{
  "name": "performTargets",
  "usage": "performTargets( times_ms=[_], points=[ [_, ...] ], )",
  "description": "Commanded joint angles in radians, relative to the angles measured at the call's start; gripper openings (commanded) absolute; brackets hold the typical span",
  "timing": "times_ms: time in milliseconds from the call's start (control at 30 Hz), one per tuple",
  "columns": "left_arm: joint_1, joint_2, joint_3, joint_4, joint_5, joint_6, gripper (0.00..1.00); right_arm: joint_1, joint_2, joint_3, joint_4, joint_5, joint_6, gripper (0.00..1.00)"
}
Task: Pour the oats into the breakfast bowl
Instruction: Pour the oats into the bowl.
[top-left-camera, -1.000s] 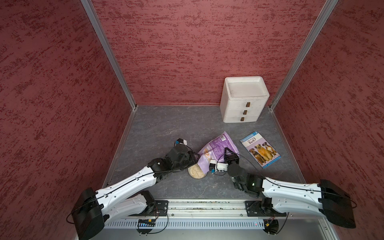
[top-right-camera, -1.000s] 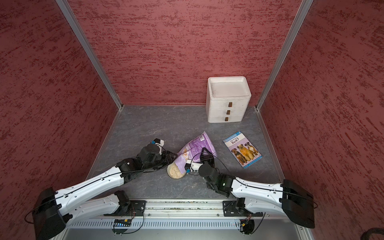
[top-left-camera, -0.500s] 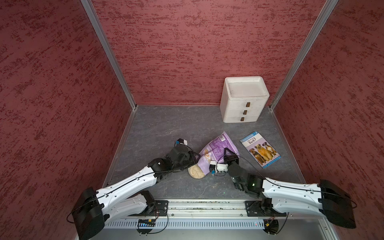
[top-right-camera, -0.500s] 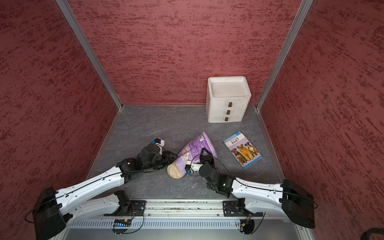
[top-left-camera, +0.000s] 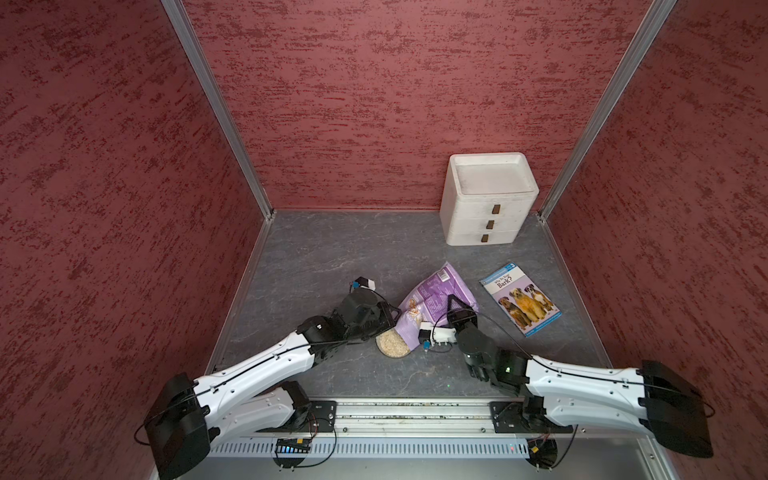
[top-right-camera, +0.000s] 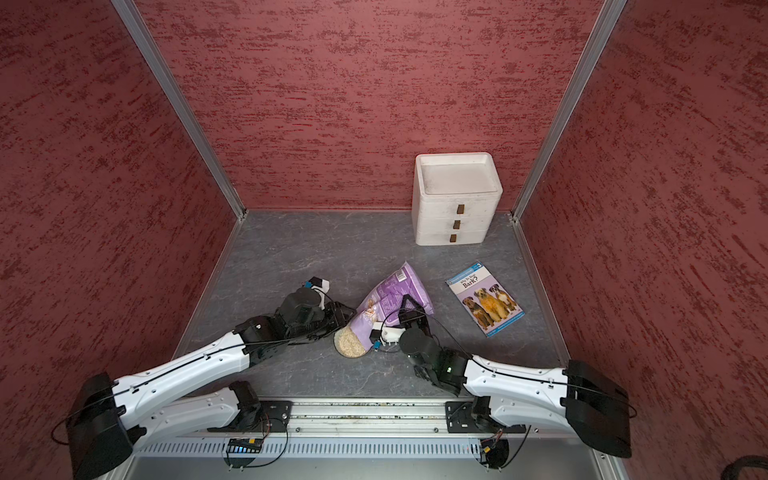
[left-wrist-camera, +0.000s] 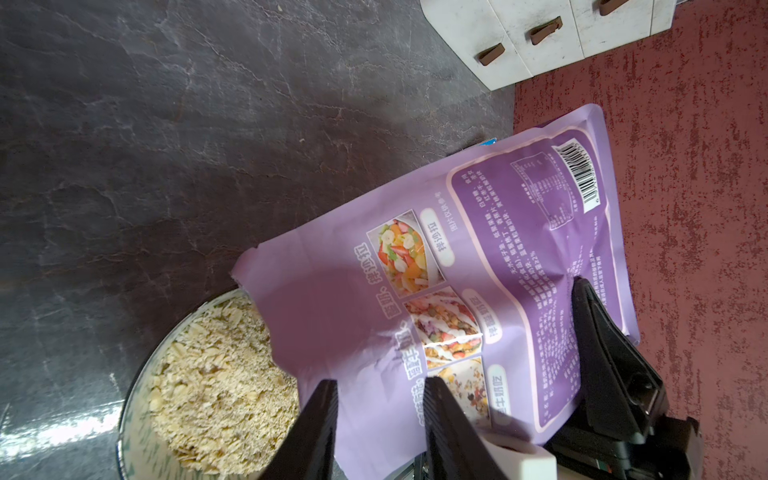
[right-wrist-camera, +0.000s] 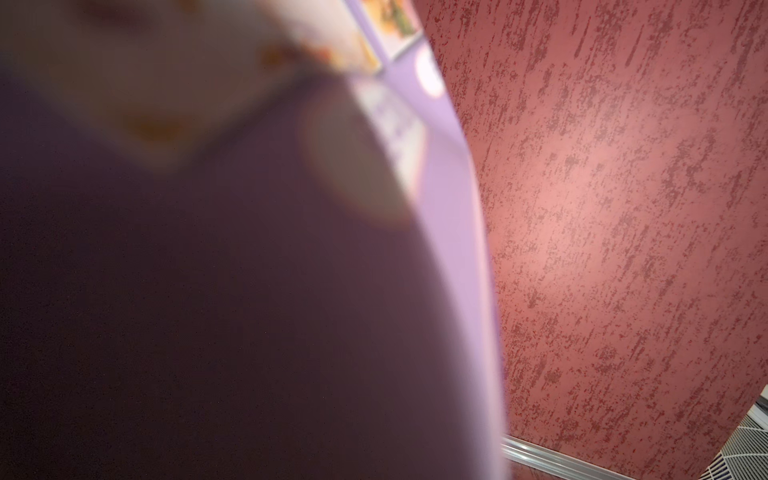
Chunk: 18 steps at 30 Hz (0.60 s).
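Note:
The lilac pouch (top-left-camera: 436, 286) (top-right-camera: 392, 289) hangs tilted between both arms, its torn mouth low over the breakfast bowl (top-left-camera: 392, 356) (left-wrist-camera: 137, 382). Pale oats (left-wrist-camera: 208, 386) (top-right-camera: 349, 343) fill the bowl almost to its rim. My left gripper (left-wrist-camera: 380, 382) (top-left-camera: 390, 318) is part open at the pouch's edge near the mouth, holding nothing. My right gripper (top-left-camera: 455, 305) (top-right-camera: 409, 303) is shut on the pouch's raised part; one of its fingers (left-wrist-camera: 602, 332) lies across the printed back. The right wrist view is filled by the blurred pouch (right-wrist-camera: 249, 291), which hides its own fingers.
A white three-drawer box (top-left-camera: 486, 199) stands at the back right against the wall. A blue dog book (top-left-camera: 519, 297) lies flat to the right of the pouch. Red textured walls close in three sides; the metal rail (top-left-camera: 395, 409) runs along the front.

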Motion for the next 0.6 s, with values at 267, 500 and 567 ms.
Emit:
performTargets(
  times_ms=[267, 500, 567],
  points=[
    [-0.008, 0.006, 0.000, 0.014, -0.002, 0.001, 0.37, -0.010, -0.040, 0.028, 0.201, 0.018, -0.033, 0.00],
    [-0.008, 0.006, 0.002, 0.008, -0.005, 0.002, 0.37, 0.003, -0.038, 0.035, 0.205, 0.029, -0.059, 0.00],
    [-0.008, 0.005, 0.001, 0.006, -0.007, 0.000, 0.38, 0.007, -0.035, 0.035, 0.203, 0.023, -0.058, 0.00]
  ],
)
